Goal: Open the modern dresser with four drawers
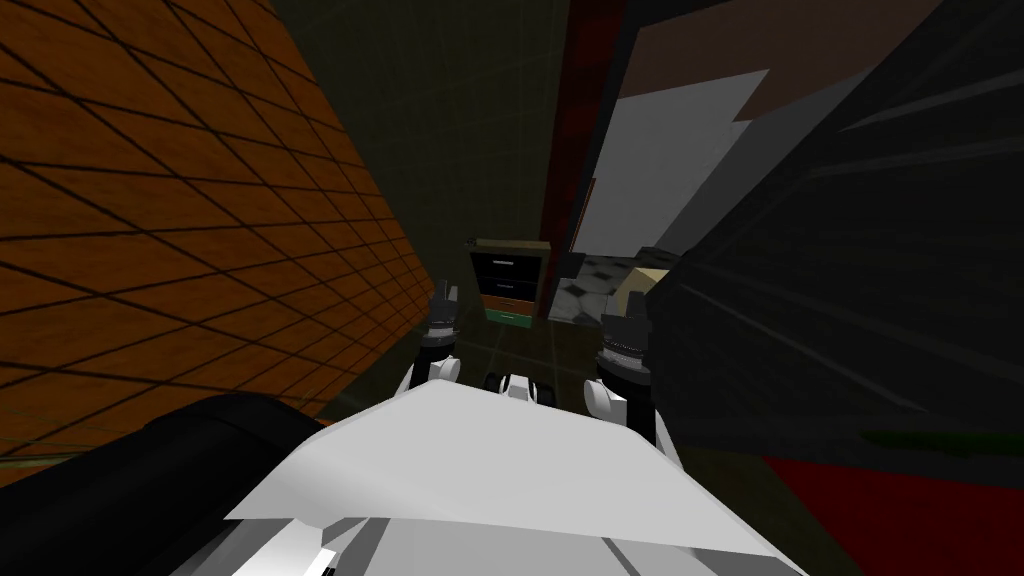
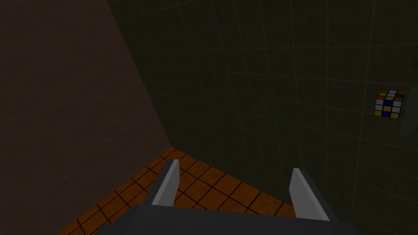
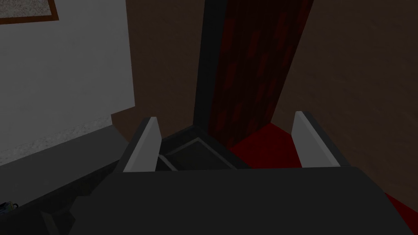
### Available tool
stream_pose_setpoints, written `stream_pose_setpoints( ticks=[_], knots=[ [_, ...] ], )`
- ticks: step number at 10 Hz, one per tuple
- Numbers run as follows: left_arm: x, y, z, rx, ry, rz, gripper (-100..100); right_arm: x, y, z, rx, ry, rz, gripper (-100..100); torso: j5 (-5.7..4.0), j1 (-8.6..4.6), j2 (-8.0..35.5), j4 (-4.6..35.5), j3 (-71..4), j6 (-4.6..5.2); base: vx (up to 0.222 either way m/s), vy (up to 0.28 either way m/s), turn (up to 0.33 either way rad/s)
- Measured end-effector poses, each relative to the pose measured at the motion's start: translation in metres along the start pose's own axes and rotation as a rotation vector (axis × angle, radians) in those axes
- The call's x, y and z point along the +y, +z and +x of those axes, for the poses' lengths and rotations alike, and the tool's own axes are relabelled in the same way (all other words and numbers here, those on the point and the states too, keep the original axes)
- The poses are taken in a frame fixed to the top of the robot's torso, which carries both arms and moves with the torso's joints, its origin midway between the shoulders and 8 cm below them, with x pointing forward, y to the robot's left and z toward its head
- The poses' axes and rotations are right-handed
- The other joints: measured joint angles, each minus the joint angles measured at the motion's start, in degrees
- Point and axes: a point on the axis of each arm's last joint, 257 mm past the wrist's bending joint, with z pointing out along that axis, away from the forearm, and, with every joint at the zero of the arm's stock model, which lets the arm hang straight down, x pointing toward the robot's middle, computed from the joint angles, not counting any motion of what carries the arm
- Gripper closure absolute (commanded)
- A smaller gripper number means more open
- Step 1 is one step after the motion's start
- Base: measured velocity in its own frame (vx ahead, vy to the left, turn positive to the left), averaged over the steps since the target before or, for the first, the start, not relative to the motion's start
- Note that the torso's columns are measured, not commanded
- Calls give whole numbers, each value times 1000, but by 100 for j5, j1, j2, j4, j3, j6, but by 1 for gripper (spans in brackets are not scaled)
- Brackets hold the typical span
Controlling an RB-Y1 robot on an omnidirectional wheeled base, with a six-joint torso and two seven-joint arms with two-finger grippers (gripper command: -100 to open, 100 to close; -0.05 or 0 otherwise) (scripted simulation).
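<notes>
**Room.** Dim interior. An orange tiled surface runs along the robot's left, and a dark gridded floor leads forward. A dark red strip and a pale wall panel lie to the right.

**Item 1: dresser.** It stands upright at the far end of the dark floor, ahead and between the two arms, well apart from both. There are four stacked fronts: two dark ones above, an orange-brown one below them, and a green one lowest. None visibly stands out from the frame, though the piece is small in the head view. Judged unopened.

**Item 2: left end effector.** The fingers are spread wide with nothing between them. It is held low and forward, aimed at the corner where the orange tiles meet the dark grid.

**Item 3: right end effector.** The fingers are likewise parted and hold nothing. It points toward the red strip and a dark boxy shape below it that is too dim to name.

**Item 4: colour-puzzle cube.** It sits at the dresser's top left end, off to one side of the left end effector. It plays no part in the task.

**Remarks.** The arms look carried ahead and empty because the dresser is out of reach. Parted fingers suit a later approach to a drawer front. The step in hand is judged to be closing the gap with the base, so the task is barely begun.
</notes>
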Motion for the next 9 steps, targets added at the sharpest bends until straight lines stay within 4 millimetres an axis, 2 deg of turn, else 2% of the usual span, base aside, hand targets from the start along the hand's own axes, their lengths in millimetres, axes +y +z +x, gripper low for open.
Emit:
stream_pose_setpoints(
  ticks=[1,3,9],
  knots=[
    [0,0,0,0,0,0,-100,0,0,0,0,0,0,0,0,0,423,423,-846,0,26,-3,-55],
    [3,0,2,39,20,-9,-100,0,0,0,0,0,1,0,0,0,661,665,-1358,0,51,-6,-69],
    [24,1,-5,113,95,-95,-100,0,0,0,0,0,1,0,0,0,705,695,-1375,0,112,-7,-133]
  ],
)
